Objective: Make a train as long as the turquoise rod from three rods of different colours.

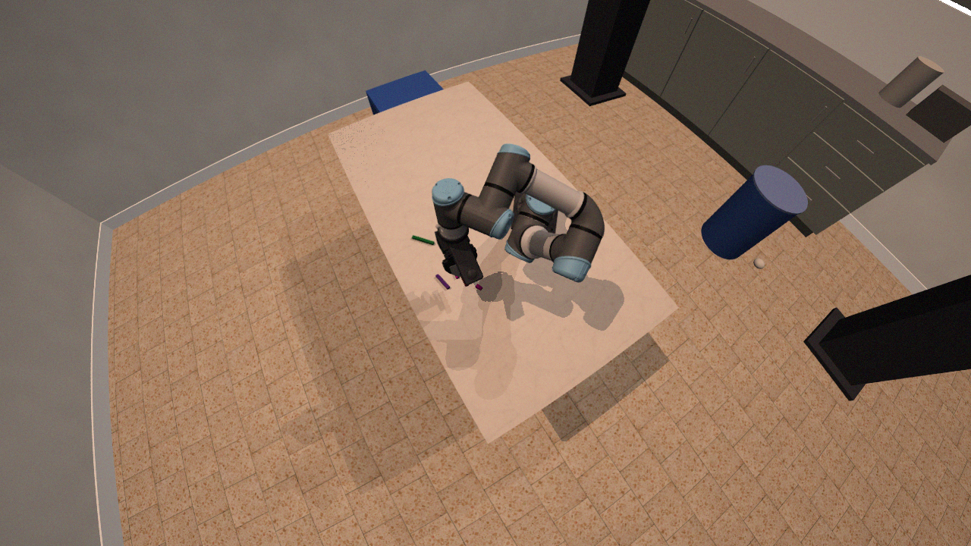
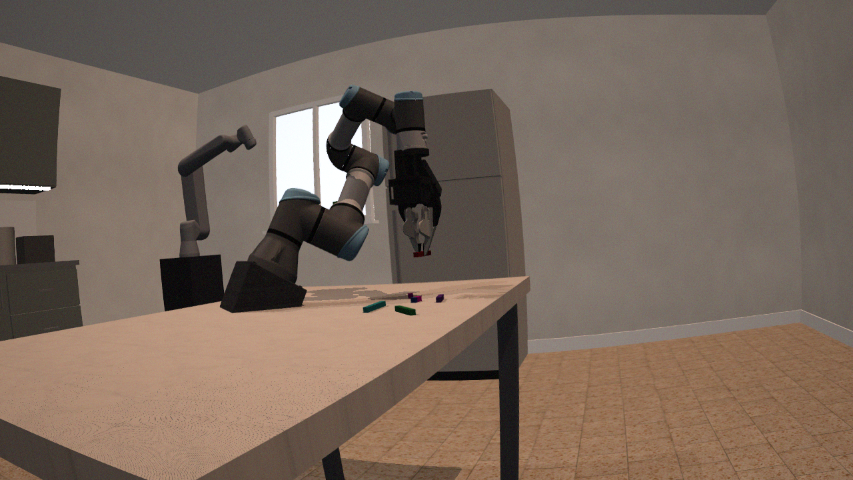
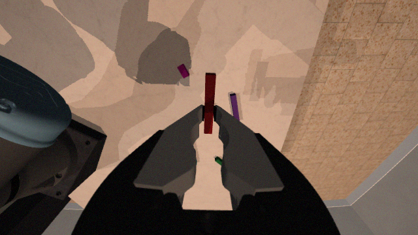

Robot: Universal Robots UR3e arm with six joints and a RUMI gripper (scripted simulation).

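Observation:
My gripper (image 2: 422,249) (image 3: 209,106) is shut on the red rod (image 2: 418,255) (image 3: 210,89), held level high above the table. A blue rod (image 2: 414,300) and a magenta rod (image 2: 418,297) lie end to end, seeming to touch; the held rod and gripper hide them in the wrist view. Another magenta rod (image 1: 479,287) (image 2: 410,295) (image 3: 183,70) lies apart in shadow. A purple rod (image 1: 442,281) (image 2: 439,297) (image 3: 234,106) lies beside the pair, separated. A green rod (image 1: 422,240) (image 2: 404,310) (image 3: 218,160) and the turquoise rod (image 2: 374,306) lie apart; the arm hides the turquoise one in the top view.
The table (image 1: 529,366) (image 2: 250,370) has its long edge near the purple and green rods. The arm's base (image 2: 262,289) stands on the table on the turquoise rod's side. Arm shadows fall around the separate magenta rod.

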